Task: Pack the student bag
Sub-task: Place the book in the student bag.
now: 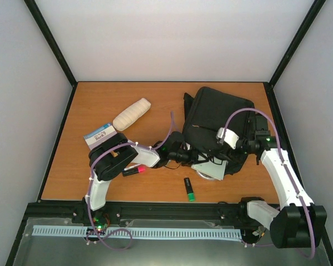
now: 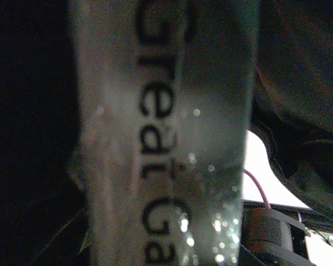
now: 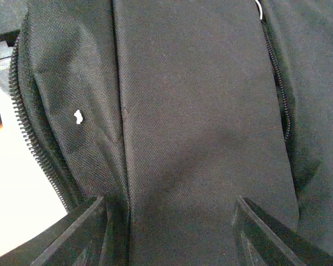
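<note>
Bag [image 1: 216,113]: black woven fabric, boxy and soft-sided, lying on the right half of the wooden table [image 1: 100,100]. The right wrist view shows a fine twill weave, stitched seams and coarse black zip teeth along both edges.

Right gripper [image 3: 169,224]: over the bag's right side, its matte black fingers [image 3: 80,230] spread wide and released, with flat fabric under the gap.

Left gripper [image 1: 183,155]: at the bag's near-left edge. Its fingers are clenched on something.

Book [image 2: 161,138]: fills the left wrist view. The surface is grey and glossy with black letters "Great Ga", and it is blurred. From above, a pale flat wedge lies at the bag's near edge.

Also on the table, left of the bag:
- Pouch [image 1: 131,113]: cream, padded, oblong.
- Box [image 1: 99,134]: blue and white, by the left arm.
- Pink marker [image 1: 134,170].
- Green-capped marker [image 1: 188,189]: near the front edge.
</note>
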Robot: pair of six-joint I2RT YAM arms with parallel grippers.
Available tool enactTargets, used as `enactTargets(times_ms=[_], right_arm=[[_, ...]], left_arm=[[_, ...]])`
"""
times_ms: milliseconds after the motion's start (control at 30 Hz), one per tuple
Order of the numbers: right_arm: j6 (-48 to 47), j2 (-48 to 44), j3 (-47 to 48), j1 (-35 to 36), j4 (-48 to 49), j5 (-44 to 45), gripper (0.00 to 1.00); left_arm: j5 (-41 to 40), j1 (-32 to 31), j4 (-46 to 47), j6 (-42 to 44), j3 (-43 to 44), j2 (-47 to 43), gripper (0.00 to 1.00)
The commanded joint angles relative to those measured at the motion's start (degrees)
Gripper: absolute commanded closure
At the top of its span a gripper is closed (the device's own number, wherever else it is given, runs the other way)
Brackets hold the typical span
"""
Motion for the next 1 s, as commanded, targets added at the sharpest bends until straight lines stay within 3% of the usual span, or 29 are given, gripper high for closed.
enactTargets(times_ms=[0, 367, 467, 567, 700, 800, 967], right_arm=[[-1.55, 0.97, -0.73, 0.37, 1.9, -3.29, 0.33], [-5.04, 0.24, -0.9, 3.12, -3.27, -8.65, 0.2], [-0.07, -2.12, -3.17, 5.42, 3.35, -3.9, 0.2], [5.82, -3.58, -6.39, 9.31, 11.62, 7.12, 0.21], [9.11, -3.29, -6.65, 10.56, 15.46, 10.09, 0.26], [11.17, -1.06, -5.47, 10.87, 15.96, 11.12, 0.39], [13.87, -0.03, -1.86, 11.09, 14.86, 12.43, 0.94]], left_arm=[[-0.2, -0.28, 7.58, 2.42, 2.8, -0.44, 0.99], [0.23, -0.92, 6.62, 2.36, 4.31, 0.73, 0.99], [0.21, -1.05, 6.69, 2.36, 4.37, 0.74, 0.99], [0.39, -1.2, 6.62, 2.43, 4.63, 0.82, 0.99], [-0.05, -1.36, 6.3, 2.54, 4.57, 0.73, 0.99], [0.28, -1.37, 6.61, 2.37, 5.21, 1.08, 0.99], [-0.4, -1.4, 1.88, 4.08, 6.29, 0.67, 0.99]])
